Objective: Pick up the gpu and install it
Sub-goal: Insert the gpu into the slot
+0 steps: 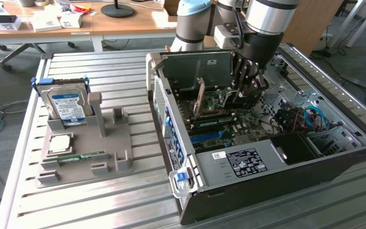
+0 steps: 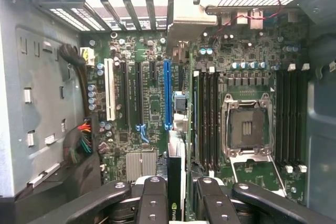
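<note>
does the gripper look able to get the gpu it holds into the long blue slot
Probably yes: the gripper, shut on the gpu, hangs inside the open case, and the long blue slot lies bare.

The bench [image 1: 126, 200] is ribbed bare metal, dull silver. The holder [image 1: 110, 143] looks like matt grey plastic. The hard drive [image 1: 68, 102] is silvery metal with a glossy blue label. The computer case [image 1: 285, 183] is matt black outside and bare grey sheet metal inside. The motherboard [image 2: 152, 103] is glossy green. The gpu [image 2: 176, 166] is smooth black. The fingers [image 2: 153, 203] of the gripper [image 2: 181, 187] are matt black. The robot arm [image 1: 269, 14] is satin silver metal.
</note>
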Controlling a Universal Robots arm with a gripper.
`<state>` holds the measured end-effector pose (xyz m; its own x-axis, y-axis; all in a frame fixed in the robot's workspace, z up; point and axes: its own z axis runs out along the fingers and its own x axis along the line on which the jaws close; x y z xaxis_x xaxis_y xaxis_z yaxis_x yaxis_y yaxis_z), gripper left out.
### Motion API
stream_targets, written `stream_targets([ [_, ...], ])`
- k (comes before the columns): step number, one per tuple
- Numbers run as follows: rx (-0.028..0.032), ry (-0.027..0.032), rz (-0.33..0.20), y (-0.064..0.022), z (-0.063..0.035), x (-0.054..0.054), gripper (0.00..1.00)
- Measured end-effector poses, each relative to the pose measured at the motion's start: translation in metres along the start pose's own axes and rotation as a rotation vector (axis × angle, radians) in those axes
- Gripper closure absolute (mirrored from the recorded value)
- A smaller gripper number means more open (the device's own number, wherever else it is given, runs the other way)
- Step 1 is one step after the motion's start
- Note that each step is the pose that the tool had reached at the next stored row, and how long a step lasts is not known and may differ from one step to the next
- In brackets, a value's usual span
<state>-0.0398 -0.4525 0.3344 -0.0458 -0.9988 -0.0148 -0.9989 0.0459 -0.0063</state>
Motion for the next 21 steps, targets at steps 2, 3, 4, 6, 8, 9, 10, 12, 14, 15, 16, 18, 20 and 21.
stream_targets([
  [2, 0.0, 0.0, 0.0, 0.0, 0.0036, 0.0, 0.74],
  [3, 0.0, 0.0, 0.0, 0.0, 0.0055, 0.0, 0.74],
  [4, 0.0, 0.0, 0.0, 0.0001, 0.0072, 0.0, 0.74],
  [6, 0.0, 0.0001, 0.0, 0.0006, 0.0109, 0.0, 0.74],
  [8, -0.0001, 0.0001, 0.0, 0.0009, 0.0145, 0.0, 0.74],
  [9, -0.0001, 0.0, 0.0, 0.0011, 0.0163, 0.0, 0.74],
  [10, -0.0001, 0.0001, 0.0, 0.0013, 0.0181, 0.0, 0.74],
  [12, 0.0, 0.0, 0.0, 0.0018, 0.0217, 0.0, 0.74],
  [14, 0.0, 0.0001, 0.0, 0.0023, 0.0255, 0.0, 0.74],
  [15, 0.0, 0.0001, 0.0, 0.0026, 0.0273, 0.001, 0.74],
  [16, -0.0001, 0.0001, 0.0, 0.0029, 0.029, 0.001, 0.74],
  [18, -0.0001, 0.0001, 0.0, 0.0032, 0.0319, 0.001, 0.74],
  [20, 0.0, 0.0001, 0.0, 0.0034, 0.0348, 0.001, 0.74],
  [21, 0.0, 0.0, 0.0, 0.0035, 0.0364, 0.001, 0.74],
])
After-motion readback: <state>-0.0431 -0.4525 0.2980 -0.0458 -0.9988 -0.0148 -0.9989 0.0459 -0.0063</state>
